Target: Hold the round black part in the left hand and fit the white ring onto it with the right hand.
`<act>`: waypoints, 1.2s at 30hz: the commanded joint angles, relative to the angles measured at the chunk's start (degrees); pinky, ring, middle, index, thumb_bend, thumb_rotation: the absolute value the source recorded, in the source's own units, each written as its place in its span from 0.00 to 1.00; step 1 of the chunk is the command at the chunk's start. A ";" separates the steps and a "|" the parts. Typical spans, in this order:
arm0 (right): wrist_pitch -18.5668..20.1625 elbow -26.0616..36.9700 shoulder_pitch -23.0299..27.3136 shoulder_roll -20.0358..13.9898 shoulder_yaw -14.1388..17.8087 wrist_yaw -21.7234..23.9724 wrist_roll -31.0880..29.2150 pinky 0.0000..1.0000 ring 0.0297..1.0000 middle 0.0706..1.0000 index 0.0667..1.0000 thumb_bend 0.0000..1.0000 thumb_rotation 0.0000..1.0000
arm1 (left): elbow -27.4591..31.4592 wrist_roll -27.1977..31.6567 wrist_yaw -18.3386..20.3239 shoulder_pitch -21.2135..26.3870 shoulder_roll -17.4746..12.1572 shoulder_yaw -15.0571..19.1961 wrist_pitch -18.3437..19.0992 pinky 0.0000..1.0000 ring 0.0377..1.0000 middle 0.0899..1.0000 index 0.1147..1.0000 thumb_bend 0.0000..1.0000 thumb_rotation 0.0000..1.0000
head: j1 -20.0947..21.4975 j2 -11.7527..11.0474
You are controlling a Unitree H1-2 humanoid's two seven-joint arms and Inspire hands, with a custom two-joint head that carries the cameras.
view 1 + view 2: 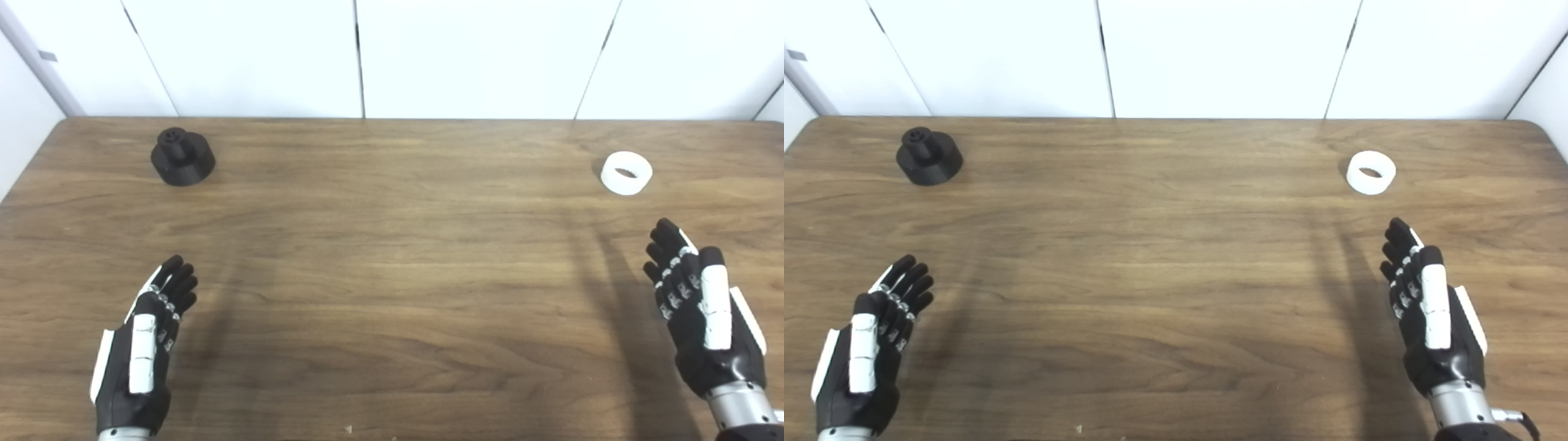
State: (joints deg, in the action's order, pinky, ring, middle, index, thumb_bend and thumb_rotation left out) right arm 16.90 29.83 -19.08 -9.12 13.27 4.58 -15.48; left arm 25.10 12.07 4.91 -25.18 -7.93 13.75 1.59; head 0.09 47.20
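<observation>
The round black part point(182, 157) stands on the wooden table at the far left, with a short stub on top. The white ring point(626, 173) lies flat on the table at the far right. My left hand point(144, 349) is open and empty near the front left, well short of the black part. My right hand point(701, 306) is open and empty near the front right, a little in front of the ring and not touching it.
The wooden table point(392, 257) has white wall panels point(392, 55) close behind its far edge. Its rounded far right corner shows in the right eye view point(1534, 125).
</observation>
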 commanded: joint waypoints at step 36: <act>-8.27 -4.08 -1.45 -3.58 2.74 2.13 -0.39 1.00 1.00 0.97 0.92 0.59 0.98 | 0.96 -8.46 -3.13 -3.10 4.54 -7.19 -5.73 0.93 0.91 0.90 0.90 0.61 0.93 | -22.59 -11.84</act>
State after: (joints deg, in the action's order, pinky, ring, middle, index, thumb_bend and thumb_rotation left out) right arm 11.72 25.04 -21.06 -12.19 15.31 6.80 -15.94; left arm 25.57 4.32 2.41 -28.09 -5.61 7.17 -1.16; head -22.41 35.34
